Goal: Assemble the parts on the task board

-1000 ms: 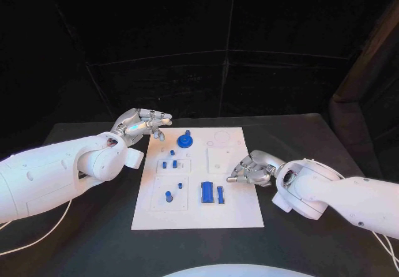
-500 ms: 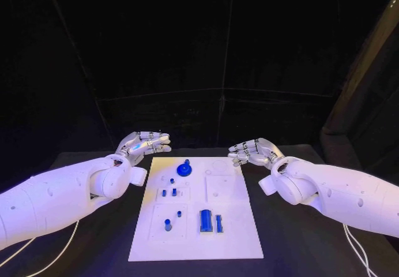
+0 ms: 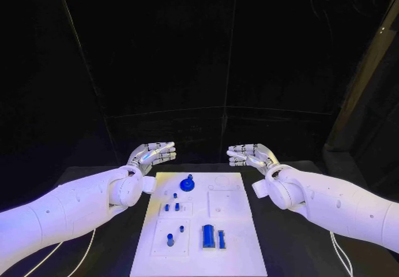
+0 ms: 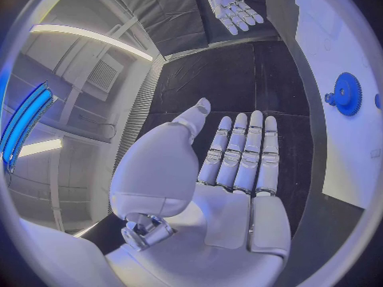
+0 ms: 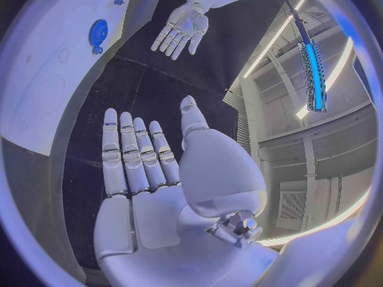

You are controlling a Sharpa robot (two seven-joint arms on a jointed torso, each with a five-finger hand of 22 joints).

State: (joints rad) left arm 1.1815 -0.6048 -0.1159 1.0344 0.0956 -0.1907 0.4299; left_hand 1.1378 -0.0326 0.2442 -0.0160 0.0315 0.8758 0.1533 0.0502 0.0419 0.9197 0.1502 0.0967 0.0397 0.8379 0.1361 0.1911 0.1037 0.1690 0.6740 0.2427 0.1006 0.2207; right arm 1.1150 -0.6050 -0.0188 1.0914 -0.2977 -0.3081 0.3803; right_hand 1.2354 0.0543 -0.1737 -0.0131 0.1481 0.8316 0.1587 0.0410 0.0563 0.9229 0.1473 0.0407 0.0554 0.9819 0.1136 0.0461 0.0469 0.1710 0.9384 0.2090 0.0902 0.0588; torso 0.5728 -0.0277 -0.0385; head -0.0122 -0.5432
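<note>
Overhead, from the head view, a black bench (image 3: 308,254) fills the lower frame under a dark draped backdrop. The white task board (image 3: 237,231) lies lower centre, its long axis running from the bottom edge up toward the backdrop; its near end is cut off by the frame. On it sit a blue gear (image 3: 188,184) near the top, small blue pegs (image 3: 171,206) mid-left, two blue pegs (image 3: 170,239) lower left, and two upright-lying blue bars (image 3: 208,236) lower centre, their long axes parallel to the board's. The left hand (image 3: 151,154) hovers at centre left and the right hand (image 3: 251,154) at centre right, both above the board's far end, fingers spread and holding nothing.

Next, the left wrist view shows the left hand (image 4: 232,166) flat with fingers extended and empty, the gear (image 4: 348,94) at the right edge on the board (image 4: 335,38), and the right hand (image 4: 230,3) at top.

Lastly, the right wrist view shows the right hand (image 5: 143,166) flat and empty, the left hand (image 5: 182,27) at top, the gear (image 5: 98,32) upper left; the pegs are too small to make out.
</note>
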